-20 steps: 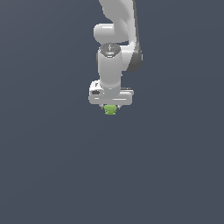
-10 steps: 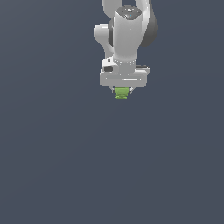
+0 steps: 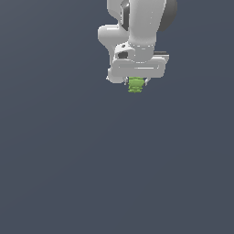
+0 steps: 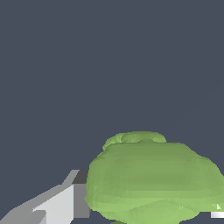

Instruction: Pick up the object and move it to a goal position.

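The object [image 3: 135, 85] is a tiny lime-green, lumpy, ridged thing. It sits between the fingers of my white gripper [image 3: 136, 82] near the top of the exterior view, just under the white hand. The gripper is shut on it and holds it in the air. In the wrist view the object [image 4: 151, 179] fills the lower part of the picture, with one white and grey finger [image 4: 65, 201] pressed against its side. The other finger is almost wholly hidden behind the object.
A plain dark grey-blue surface [image 3: 114, 173] fills the rest of both views. No other object, container or goal marker shows.
The arm has carried the green object upward and toward the exterior view's right, and the hand has turned a little. The object stays held in the gripper.
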### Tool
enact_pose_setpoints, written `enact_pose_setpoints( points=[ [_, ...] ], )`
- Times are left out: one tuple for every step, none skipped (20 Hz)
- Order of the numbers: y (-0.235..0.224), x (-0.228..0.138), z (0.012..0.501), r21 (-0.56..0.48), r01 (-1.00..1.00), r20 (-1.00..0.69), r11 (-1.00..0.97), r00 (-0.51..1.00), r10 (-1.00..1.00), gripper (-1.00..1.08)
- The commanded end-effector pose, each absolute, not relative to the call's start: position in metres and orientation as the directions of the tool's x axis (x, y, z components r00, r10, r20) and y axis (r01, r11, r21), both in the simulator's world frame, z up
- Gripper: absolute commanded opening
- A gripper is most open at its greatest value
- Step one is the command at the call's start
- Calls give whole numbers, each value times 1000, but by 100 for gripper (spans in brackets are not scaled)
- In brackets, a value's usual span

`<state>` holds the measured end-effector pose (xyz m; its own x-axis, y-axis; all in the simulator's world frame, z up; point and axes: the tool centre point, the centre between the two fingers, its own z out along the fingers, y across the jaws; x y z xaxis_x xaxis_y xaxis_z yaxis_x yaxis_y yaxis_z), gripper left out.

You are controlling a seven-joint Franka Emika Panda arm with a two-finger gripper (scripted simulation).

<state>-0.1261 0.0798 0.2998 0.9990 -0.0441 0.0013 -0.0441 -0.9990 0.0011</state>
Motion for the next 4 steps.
enact_pose_setpoints(
  points=[
    [83,-128,305,1,-45,0,-999,999,-45,-100],
    [84,-128,306,1,-45,0,-999,999,-45,-100],
    [85,-128,307,1,-45,0,-999,999,-45,-100],
    [85,-128,307,0,-45,0,-999,999,-45,-100]
  ],
)
